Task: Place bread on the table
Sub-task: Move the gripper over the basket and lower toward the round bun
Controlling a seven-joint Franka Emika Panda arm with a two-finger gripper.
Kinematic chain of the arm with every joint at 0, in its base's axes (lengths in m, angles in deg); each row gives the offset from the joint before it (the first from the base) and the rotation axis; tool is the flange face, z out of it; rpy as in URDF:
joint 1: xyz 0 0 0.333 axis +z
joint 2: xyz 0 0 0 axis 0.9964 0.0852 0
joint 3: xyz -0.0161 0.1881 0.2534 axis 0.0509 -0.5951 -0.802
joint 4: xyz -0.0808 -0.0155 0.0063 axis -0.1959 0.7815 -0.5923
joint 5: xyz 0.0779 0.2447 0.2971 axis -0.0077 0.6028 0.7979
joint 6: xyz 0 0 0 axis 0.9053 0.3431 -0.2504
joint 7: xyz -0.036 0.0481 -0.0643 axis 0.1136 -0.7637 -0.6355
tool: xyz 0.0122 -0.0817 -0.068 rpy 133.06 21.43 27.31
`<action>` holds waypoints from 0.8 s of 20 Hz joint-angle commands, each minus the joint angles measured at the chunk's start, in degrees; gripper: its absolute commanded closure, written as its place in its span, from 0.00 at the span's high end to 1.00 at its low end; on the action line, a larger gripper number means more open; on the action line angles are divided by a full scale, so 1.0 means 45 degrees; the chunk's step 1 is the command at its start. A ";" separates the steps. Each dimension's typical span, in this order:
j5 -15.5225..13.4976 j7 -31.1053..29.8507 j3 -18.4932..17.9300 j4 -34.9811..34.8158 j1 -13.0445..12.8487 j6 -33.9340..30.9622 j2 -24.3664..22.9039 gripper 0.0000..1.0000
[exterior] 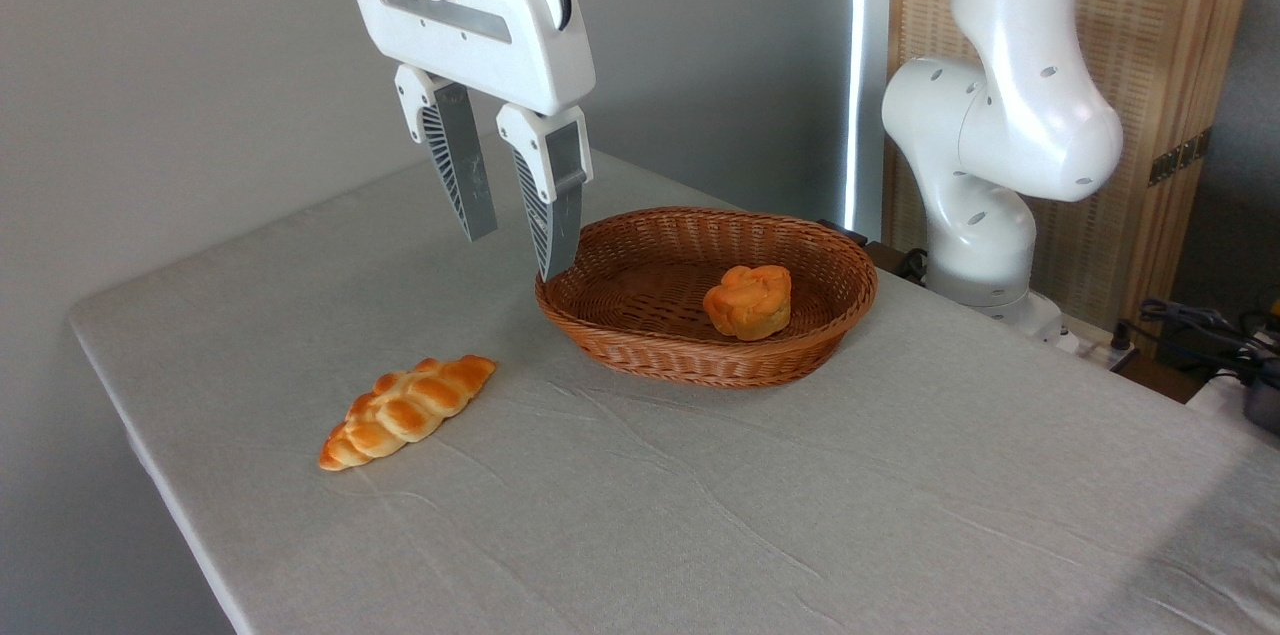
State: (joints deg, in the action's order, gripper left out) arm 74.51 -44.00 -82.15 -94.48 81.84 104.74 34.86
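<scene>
While your gripper [516, 253] hangs empty, jaws parted, the bun [748, 302] sits inside the wicker basket [640, 340]; the braided loaf [406, 410] lies near the table's [900, 515] left edge.

Glossy white arm [1000, 115], silver wrist, black cable, white claw [515, 250] with ribbed grey fingers [458, 160].

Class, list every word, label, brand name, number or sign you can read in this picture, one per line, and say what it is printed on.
None: no readable text shows anywhere in the picture.
The gripper and the white arm show no legible brand or number.
The bread, the braided loaf, the wicker basket and the table carry no labels.
The devices at the far right edge are too small and blurred to tell.
</scene>
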 commanded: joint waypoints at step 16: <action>-0.0119 0.0093 0.0660 -0.3737 0.0044 -0.0002 -0.2600 1.00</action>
State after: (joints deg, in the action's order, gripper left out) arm 74.50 -43.95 -80.17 -102.50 81.80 104.56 29.96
